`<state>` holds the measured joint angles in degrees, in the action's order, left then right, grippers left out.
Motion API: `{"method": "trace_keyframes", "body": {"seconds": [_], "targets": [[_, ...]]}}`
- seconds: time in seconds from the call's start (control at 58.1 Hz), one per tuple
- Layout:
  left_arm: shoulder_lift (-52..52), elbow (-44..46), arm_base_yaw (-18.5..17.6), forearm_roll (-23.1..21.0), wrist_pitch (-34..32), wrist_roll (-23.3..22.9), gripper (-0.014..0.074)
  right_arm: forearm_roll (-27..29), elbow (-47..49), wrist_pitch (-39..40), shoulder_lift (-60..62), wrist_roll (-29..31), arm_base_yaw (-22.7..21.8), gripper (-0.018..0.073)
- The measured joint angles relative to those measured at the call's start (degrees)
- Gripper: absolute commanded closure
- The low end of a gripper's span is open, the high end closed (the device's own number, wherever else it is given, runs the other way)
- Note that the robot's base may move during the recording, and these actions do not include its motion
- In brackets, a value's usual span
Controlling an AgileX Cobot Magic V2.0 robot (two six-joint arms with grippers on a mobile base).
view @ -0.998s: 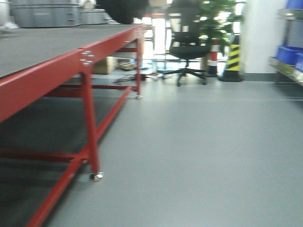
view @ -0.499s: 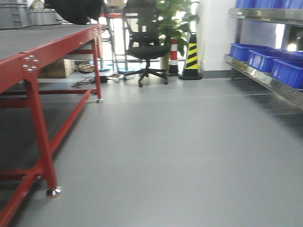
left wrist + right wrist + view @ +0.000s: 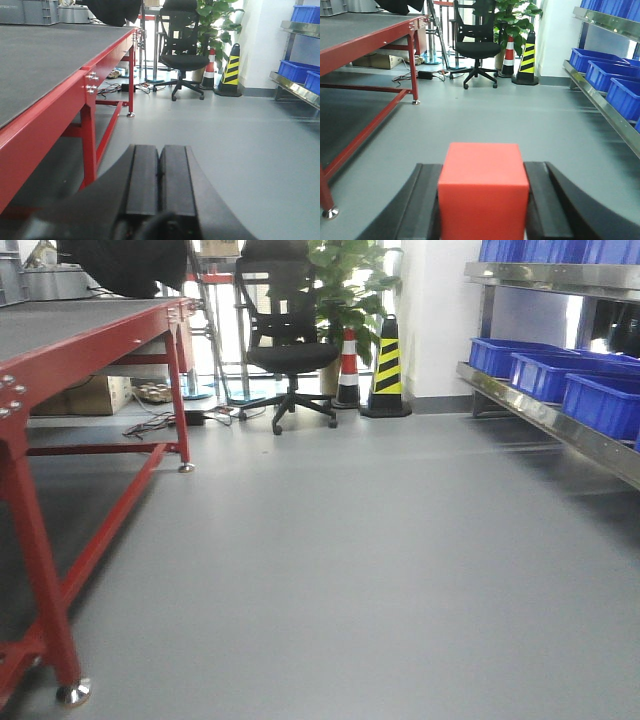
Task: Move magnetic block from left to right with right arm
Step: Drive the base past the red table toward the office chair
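Observation:
The magnetic block (image 3: 483,187), a plain matte red cube, fills the bottom middle of the right wrist view. My right gripper (image 3: 484,200) is shut on it, one black finger pressed against each side. It is held in the air above the grey floor. In the left wrist view my left gripper (image 3: 160,175) is shut with nothing in it, its two black pads touching along the middle. It hangs beside the red table (image 3: 50,115). Neither gripper nor the block shows in the front view.
The red-framed table (image 3: 60,350) with a dark top stands to the left. A black office chair (image 3: 285,340), a striped cone (image 3: 386,365) and a plant are at the back. A metal shelf with blue bins (image 3: 560,380) lines the right side. Grey floor lies between.
The front view has swung to the right: the red table has slid towards the left edge and the shelf with blue bins has come into sight on the right.

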<state>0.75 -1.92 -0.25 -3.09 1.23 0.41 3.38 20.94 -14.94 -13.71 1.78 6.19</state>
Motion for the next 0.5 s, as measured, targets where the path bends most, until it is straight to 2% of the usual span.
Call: {"method": "trace_keyframes", "body": {"seconds": [0.499], "targets": [[0.00, 0.00, 0.00, 0.00, 0.00, 0.00, 0.0722, 0.00, 0.00, 0.00, 0.00, 0.00, 0.00, 0.0218]]}}
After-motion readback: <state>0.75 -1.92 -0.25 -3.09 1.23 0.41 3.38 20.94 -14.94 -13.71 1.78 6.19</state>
